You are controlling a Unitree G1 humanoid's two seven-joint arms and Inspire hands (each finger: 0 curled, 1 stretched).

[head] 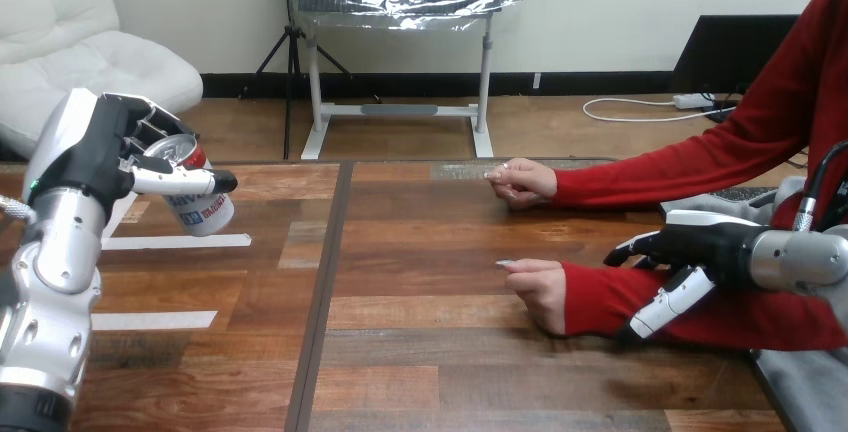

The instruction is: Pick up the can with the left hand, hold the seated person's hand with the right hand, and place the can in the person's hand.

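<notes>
The robot's left hand (95, 164) was closed round a silver-and-white metal drink can with a red top (203, 210), its fingers curled across the can's side. It held the can above the left edge of the dark, plank-patterned wooden bench (430, 362), apparently clear of the surface. The can was tilted rather than upright, its long axis leaning with the red top toward the left edge and the base toward the middle.

The relation that mattered ran left to right. The person's nearer hand (537, 290) rested on the bench right of its middle, well apart from the can and lower than it. It sat knuckles up and loosely curled (so, by the look of it, not ready to receive anything). The person's farther hand (522, 180) lay toward the far edge, also on the wood. The left hand would have to carry the can across the bench's middle to reach either.

The robot's right hand (700, 247) lay at the right edge against the red-sleeved forearm (600, 310) behind the nearer hand. Whether it gripped the forearm or merely rested on it could not be told.

Two strips of white tape (175, 242) marked the bench near the left edge, below the can, and a dark seam (320, 292) ran from near edge to far edge, left of the middle.
</notes>
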